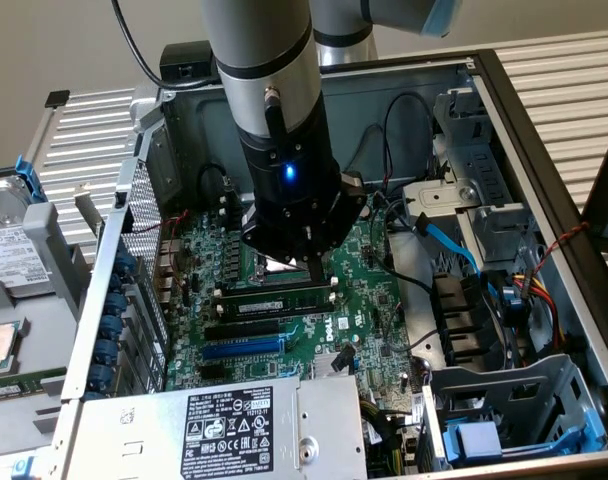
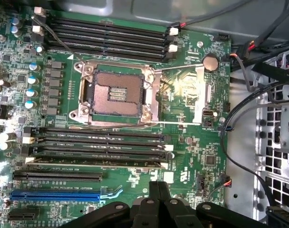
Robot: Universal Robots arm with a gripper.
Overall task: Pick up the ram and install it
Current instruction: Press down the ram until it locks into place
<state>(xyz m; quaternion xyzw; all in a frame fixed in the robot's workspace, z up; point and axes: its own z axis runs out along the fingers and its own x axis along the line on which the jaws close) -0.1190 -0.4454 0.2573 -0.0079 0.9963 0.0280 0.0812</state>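
While the ram point(image 1: 279, 297) sits upright in a black slot point(image 1: 246, 329) beside the CPU socket point(image 2: 115, 93), the gripper point(image 1: 316, 268) hangs clenched and empty just above it — apparently positioned to press it home.

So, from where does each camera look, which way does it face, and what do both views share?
Exterior view: off the arm, above the open case, looking down at the motherboard; arm and shut gripper show over the ram.
Wrist view: on the wrist, facing the board; the gripper shows.
Shared: CPU socket, ram, blue slot.
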